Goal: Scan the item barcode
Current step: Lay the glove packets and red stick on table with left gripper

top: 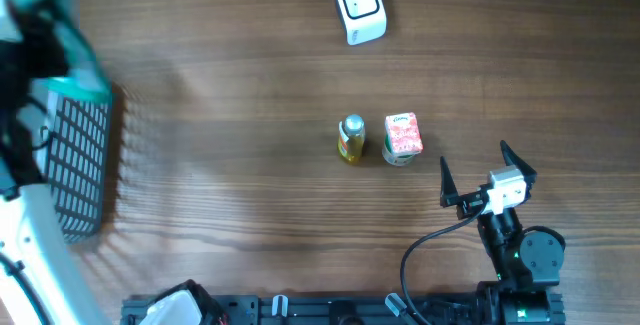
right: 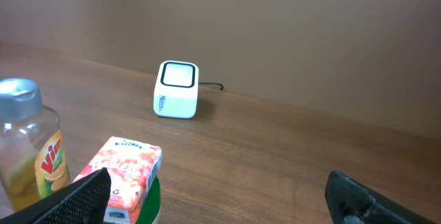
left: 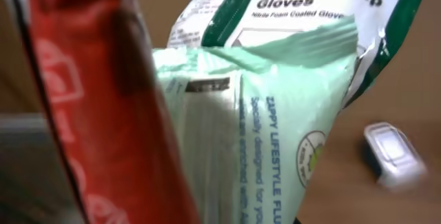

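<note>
Jaws of the right end effector point(top: 473, 154) are spread wide, empty. Left end effector's point(top: 45, 45) grip is nearly closed on packets; the mint-green packet point(left: 275, 127), a blur overhead by the basket point(top: 80, 165), is legible only from its wrist.

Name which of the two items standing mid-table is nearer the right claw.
The pink carton; it stands between the yellow bottle and the right claw.

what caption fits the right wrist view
Open right gripper facing white scanner, pink carton and bottle in foreground
</note>
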{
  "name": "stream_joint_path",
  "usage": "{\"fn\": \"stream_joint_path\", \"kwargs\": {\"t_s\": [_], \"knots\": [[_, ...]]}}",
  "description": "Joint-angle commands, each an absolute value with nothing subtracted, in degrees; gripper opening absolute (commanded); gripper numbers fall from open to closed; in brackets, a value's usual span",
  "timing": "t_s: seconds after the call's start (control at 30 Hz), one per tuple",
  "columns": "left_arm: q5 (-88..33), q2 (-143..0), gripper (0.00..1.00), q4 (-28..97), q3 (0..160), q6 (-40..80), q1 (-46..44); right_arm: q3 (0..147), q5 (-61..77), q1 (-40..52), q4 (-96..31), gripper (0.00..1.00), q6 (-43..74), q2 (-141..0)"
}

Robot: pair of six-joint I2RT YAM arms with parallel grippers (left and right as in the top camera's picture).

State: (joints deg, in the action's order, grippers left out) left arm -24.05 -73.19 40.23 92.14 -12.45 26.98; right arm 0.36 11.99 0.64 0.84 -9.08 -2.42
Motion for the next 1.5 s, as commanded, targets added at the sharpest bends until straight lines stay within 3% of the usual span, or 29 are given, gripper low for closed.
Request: {"fn": "stream_joint_path", "kwargs": {"t_s": [0.0,0.17,0.27,0.37,0.5,0.6,0.63,0.67,0.7,0.73,0.77,0.8,0.83,1.17,1.37,1.47], "knots": [[-25.5,-73.01,0.04,49.76,92.55,-6.98,16.16,0.3,12.25,0.51,0.95,1.0,-8.99,-2.44],[-18.74,-78.26,0.04,57.3,84.4,0.67,1.56,0.3,12.25,0.51,0.95,1.0,-8.99,-2.42],[-5.91,-80.42,0.04,46.89,67.22,17.1,-6.52,0.3,12.25,0.51,0.95,1.0,-8.99,-2.42],[4.8,-80.42,0.06,38.24,56.05,24.73,-14.0,0.3,12.25,0.51,0.95,1.0,-8.99,-2.42],[15.0,-80.68,0.08,32.93,49.23,26.22,-21.67,0.3,12.25,0.51,0.95,1.0,-8.99,-2.44],[15.29,-82.35,0.09,29.71,46.76,26.2,-24.4,0.3,12.25,0.51,0.95,1.0,-9.02,-2.42],[15.27,-84.2,0.14,29.52,46.72,26.2,-25.26,0.3,12.25,0.51,0.95,1.0,-8.99,-2.42],[15.27,-85.27,0.31,29.36,46.72,26.17,-25.61,0.3,12.25,0.51,0.95,1.0,-8.99,-2.42],[15.25,-86.78,0.58,29.26,46.72,26.2,-25.89,0.3,12.25,0.51,0.95,1.0,-8.99,-2.42],[14.98,-87.15,0.73,29.28,46.72,26.17,-25.89,0.3,12.25,0.51,0.95,1.0,-8.97,-2.42],[14.81,-87.11,0.79,29.3,46.72,26.17,-25.89,0.3,12.25,0.51,0.95,1.0,-9.02,-2.42],[14.81,-86.78,0.95,29.28,46.76,26.15,-25.89,0.3,12.25,0.51,0.95,1.0,-9.02,-2.44],[14.83,-86.32,1.0,29.3,47.0,25.71,-25.89,0.3,12.25,0.51,0.95,1.0,-8.99,-2.44],[14.85,-73.08,1.0,31.35,48.03,25.76,-25.89,0.3,12.25,0.51,0.95,1.0,-8.99,-2.42],[20.16,-73.08,1.0,33.26,48.01,25.76,-25.85,0.3,12.25,0.51,0.95,1.0,-8.99,-2.44],[21.06,-73.08,1.0,33.71,48.01,25.78,-21.52,0.3,12.25,0.51,0.95,1.0,-9.02,-2.42]]}}
